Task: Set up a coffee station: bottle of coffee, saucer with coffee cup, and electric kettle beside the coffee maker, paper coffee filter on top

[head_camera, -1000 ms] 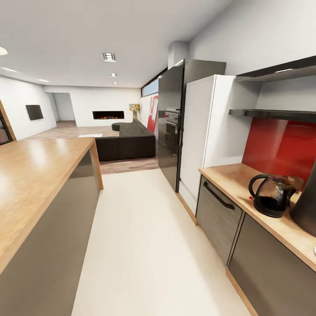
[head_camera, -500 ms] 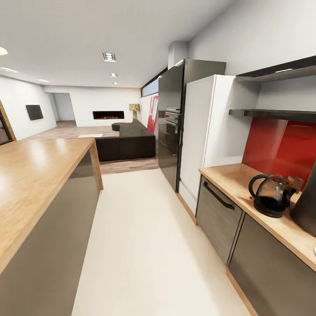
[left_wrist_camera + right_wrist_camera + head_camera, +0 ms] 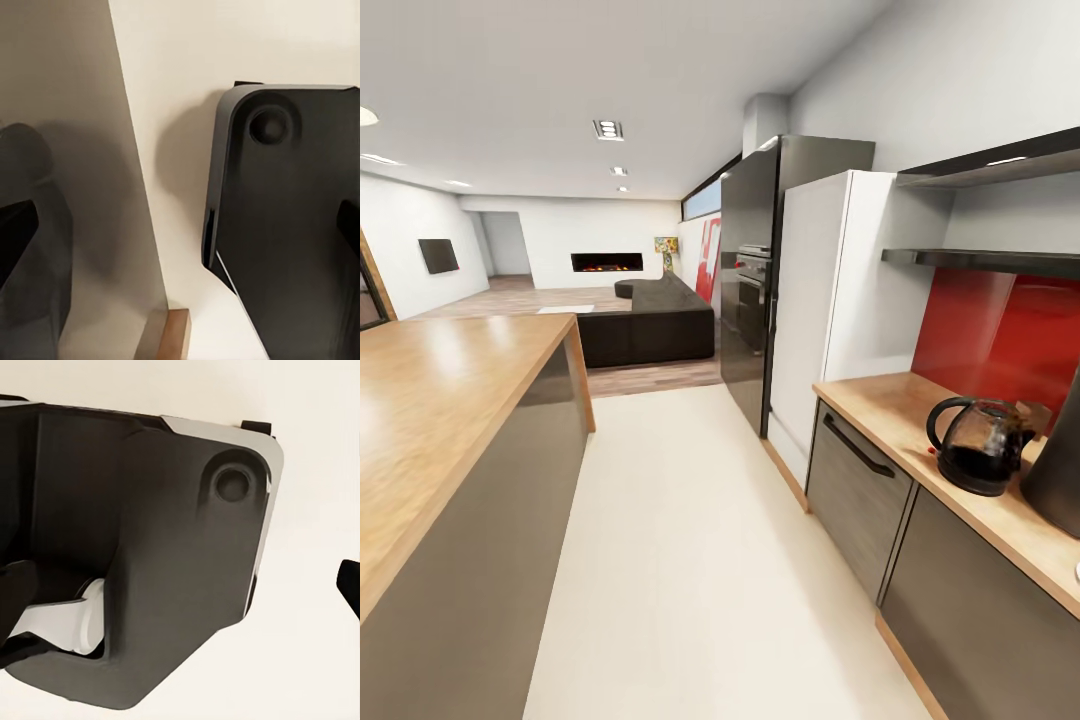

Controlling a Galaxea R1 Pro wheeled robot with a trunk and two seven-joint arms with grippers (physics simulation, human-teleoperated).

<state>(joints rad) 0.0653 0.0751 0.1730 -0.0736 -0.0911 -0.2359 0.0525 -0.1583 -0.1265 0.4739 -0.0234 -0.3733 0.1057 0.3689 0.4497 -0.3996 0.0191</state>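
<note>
Nothing has shifted over the last second: I'm parked facing the electric kettle (image 3: 980,446) beside the coffee maker (image 3: 1058,470) on the worktop (image 3: 890,405), and I cannot tell either claw's state.

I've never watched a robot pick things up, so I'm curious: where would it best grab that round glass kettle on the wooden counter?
Probably by the black loop handle of the electric kettle. It arches out from the rounded body on the side away from the coffee maker, over bare kitchen countertop. Coming in from that open side seems best; the smooth bulging glass looks hard to pinch.
</note>
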